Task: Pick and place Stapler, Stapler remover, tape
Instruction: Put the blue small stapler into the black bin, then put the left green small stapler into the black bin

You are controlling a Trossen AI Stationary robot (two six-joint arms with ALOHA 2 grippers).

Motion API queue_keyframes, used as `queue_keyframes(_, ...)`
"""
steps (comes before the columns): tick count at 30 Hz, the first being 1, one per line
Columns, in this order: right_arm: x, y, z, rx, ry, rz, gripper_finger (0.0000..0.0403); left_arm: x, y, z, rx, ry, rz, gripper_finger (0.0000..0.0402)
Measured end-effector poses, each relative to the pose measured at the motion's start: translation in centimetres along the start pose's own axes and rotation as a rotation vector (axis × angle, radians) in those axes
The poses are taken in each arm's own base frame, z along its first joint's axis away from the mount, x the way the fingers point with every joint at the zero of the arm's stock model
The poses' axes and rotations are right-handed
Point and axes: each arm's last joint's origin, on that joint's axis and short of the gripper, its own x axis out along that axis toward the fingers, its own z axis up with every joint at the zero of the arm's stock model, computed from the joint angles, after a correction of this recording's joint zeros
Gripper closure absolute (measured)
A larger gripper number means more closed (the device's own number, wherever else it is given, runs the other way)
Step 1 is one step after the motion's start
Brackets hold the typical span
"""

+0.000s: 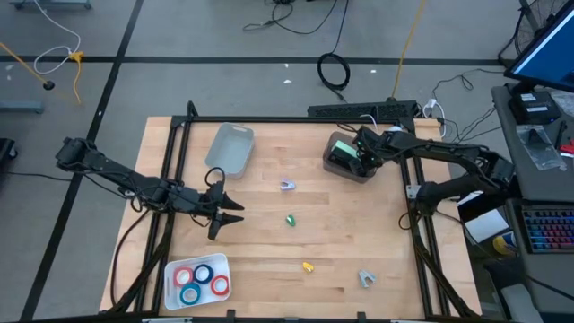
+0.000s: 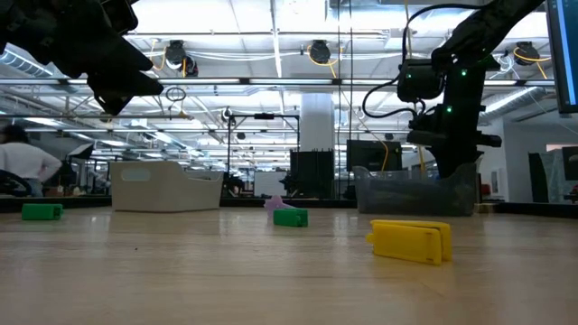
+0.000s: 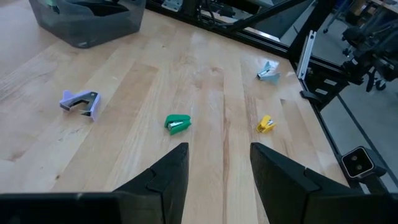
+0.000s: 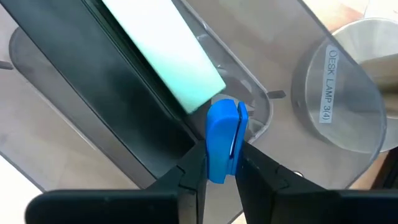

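Observation:
My right gripper is shut on a small blue stapler remover over the dark see-through bin at the table's far right. A pale green stapler lies in that bin. My left gripper hangs open above the table's left middle, holding nothing. Loose stapler removers lie flat on the wood: purple, green, yellow and grey-blue. Several red and blue tape rolls lie in a white tray at the near left. My right gripper pinches the blue stapler remover between its two fingers, on its two flat sides at the end nearest the wrist. The fingers come steeply from above. The free end points down into the bin; whether it touches the bin's floor I cannot tell.
An empty grey tray stands at the far left of the table. A round metal lamp base sits beside the bin. A black frame runs round the table's edges. Bare wood lies between the loose pieces.

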Motion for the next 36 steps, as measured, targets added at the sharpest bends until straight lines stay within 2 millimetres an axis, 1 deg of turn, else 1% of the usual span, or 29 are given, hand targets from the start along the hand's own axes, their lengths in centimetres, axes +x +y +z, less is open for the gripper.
queue_keyframes(5,0.0,0.0,0.0,0.009,0.001,0.000,0.0338,0.0,0.0,0.0,-0.001,0.000,0.000,0.0227)
queue_keyframes(11,0.0,0.0,0.0,0.033,0.002,0.003,0.0301,0.0,0.0,0.0,0.000,0.000,0.000,0.0227)
queue_keyframes(15,0.0,0.1,0.0,0.033,0.006,0.026,0.0285,0.0,0.0,0.0,0.000,0.000,0.000,0.0227)
queue_keyframes(20,0.0,0.1,0.0,0.036,0.004,0.029,0.0282,0.0,0.0,0.0,-0.001,0.000,0.000,0.0227)
queue_keyframes(23,-0.4,0.1,0.0,0.038,-0.018,0.047,0.0288,0.0,0.0,0.0,-0.004,-0.001,0.000,0.0227)
queue_keyframes(29,-2.6,0.2,0.0,0.040,-0.133,0.130,0.0313,0.0,0.0,0.0,-0.035,-0.004,-0.002,0.0227)
queue_keyframes(36,-6.5,0.4,-0.7,-0.017,-0.291,0.383,0.0357,0.0,0.0,0.1,-0.027,-0.008,-0.004,0.0227)
